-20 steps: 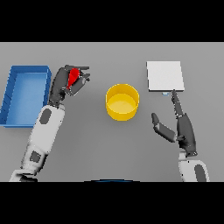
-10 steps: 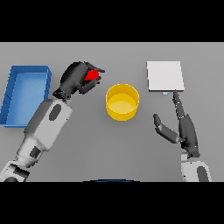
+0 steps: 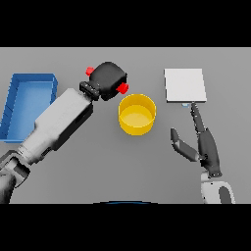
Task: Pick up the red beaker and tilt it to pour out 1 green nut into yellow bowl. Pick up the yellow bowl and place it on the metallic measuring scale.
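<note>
Since the earlier frame the left robot hand [image 3: 109,77], clamped round the red beaker [image 3: 122,87], is swinging it toward the yellow bowl [image 3: 137,113] on the desk [image 3: 98,171]; tilt slowly directly over the rim, while the right robot hand [image 3: 203,144] is resting open near the metallic measuring scale [image 3: 185,85].

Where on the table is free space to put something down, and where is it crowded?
Free: the table in front of the yellow bowl, and the gap between the bowl and the scale. Crowded: the left hand, shut on the red beaker, between the bowl and the blue bin.
</note>
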You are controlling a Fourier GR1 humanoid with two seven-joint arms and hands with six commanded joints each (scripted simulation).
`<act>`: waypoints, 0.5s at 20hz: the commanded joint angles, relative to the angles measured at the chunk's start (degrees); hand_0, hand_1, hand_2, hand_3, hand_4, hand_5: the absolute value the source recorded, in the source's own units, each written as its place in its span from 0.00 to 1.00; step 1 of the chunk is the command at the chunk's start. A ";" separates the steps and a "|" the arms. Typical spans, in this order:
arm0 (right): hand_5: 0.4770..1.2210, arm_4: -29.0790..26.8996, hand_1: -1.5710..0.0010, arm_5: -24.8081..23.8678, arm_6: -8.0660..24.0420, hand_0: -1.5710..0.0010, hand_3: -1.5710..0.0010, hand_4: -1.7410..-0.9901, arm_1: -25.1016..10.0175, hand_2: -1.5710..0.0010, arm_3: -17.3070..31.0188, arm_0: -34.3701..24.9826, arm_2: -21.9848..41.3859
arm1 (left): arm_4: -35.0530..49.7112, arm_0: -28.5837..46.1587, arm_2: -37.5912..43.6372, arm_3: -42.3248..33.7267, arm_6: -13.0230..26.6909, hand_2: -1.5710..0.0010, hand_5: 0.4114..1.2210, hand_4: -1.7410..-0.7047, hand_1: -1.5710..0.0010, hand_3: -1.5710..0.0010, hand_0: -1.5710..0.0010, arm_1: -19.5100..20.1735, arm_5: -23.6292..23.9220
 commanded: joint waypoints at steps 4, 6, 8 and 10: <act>0.26 0.08 1.00 0.10 0.36 1.00 1.00 0.91 0.35 1.00 -0.54 0.89 0.40 | -4.73 -4.69 -6.24 3.81 -0.59 0.00 0.99 0.08 0.00 0.00 0.00 -0.58 -3.88; 0.28 -0.37 1.00 0.81 1.23 1.00 1.00 0.90 -0.31 1.00 0.01 -0.06 0.08 | -7.19 -7.27 -9.23 6.28 -1.35 0.00 1.00 0.05 0.00 0.00 0.00 -0.68 -5.13; 0.29 0.01 1.00 0.76 1.14 1.00 1.00 0.89 -0.13 1.00 0.45 0.02 0.37 | -9.66 -9.28 -12.36 7.76 -2.11 0.00 1.00 0.03 0.00 0.00 0.00 -0.84 -5.92; 0.29 -0.26 1.00 0.78 0.39 1.00 1.00 0.90 -0.08 1.00 0.60 -0.09 0.24 | -11.55 -10.90 -14.77 9.04 -2.14 0.00 1.00 0.02 0.00 0.00 0.00 -1.21 -6.72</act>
